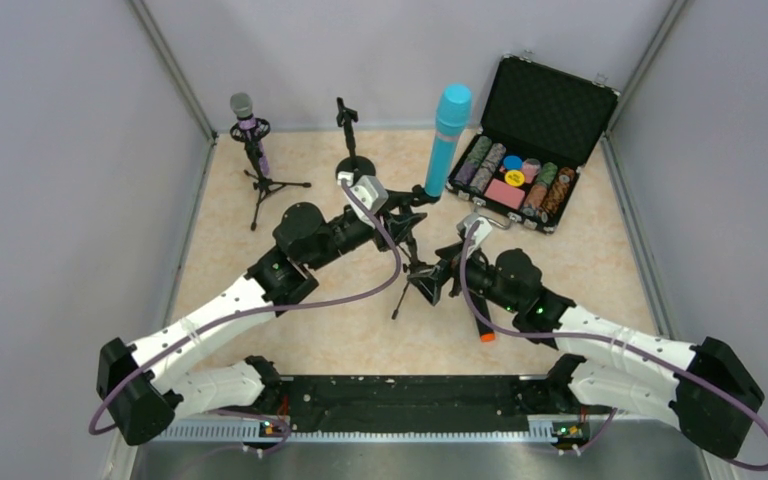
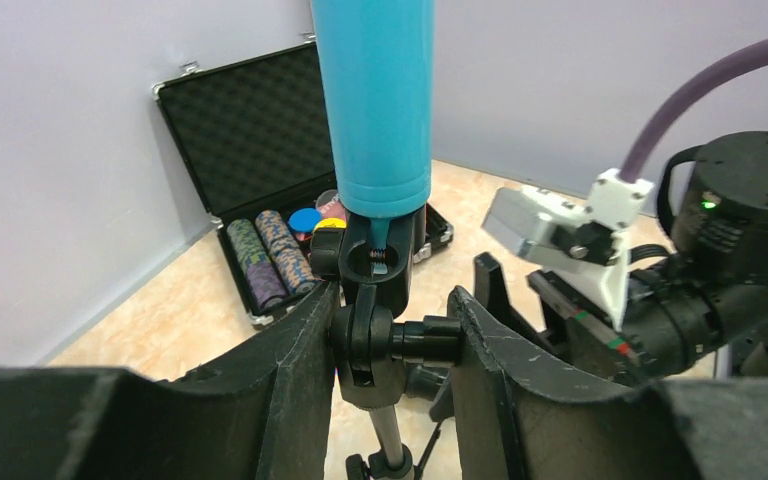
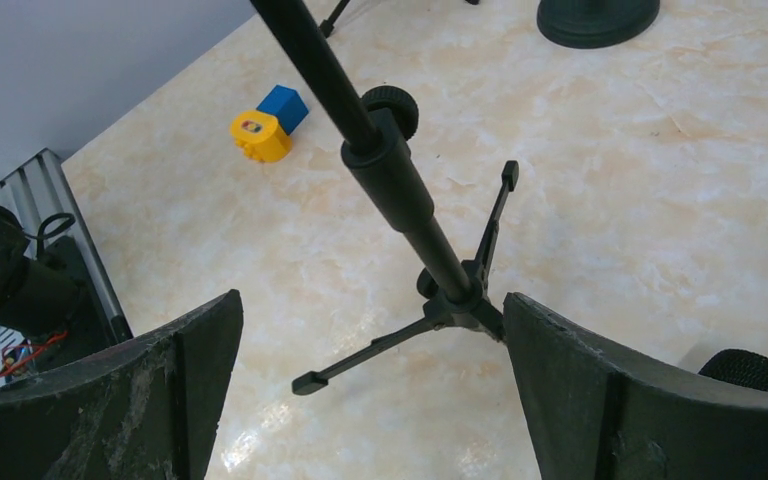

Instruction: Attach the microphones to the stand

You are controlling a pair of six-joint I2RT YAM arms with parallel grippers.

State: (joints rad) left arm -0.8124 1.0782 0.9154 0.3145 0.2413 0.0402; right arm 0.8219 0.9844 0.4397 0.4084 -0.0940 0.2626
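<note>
Top view: light blue microphone (image 1: 447,135) clipped in tripod stand (image 1: 400,303); purple microphone (image 1: 247,118) mounted at back left. Black microphone (image 1: 480,322) lies under the right arm, near the table's front edge. Round-base stand (image 1: 356,165) is bare, so probably next.

Left wrist: left gripper (image 2: 392,300) pinches the tripod stand's swivel joint.

Right wrist: right gripper (image 3: 370,300) spread wide, pole between the jaws untouched; open tabletop around.

everything is lit evenly and brightly; shadows are cast softly; faint glare is seen on the table (image 3: 260,440), lower centre.
</note>
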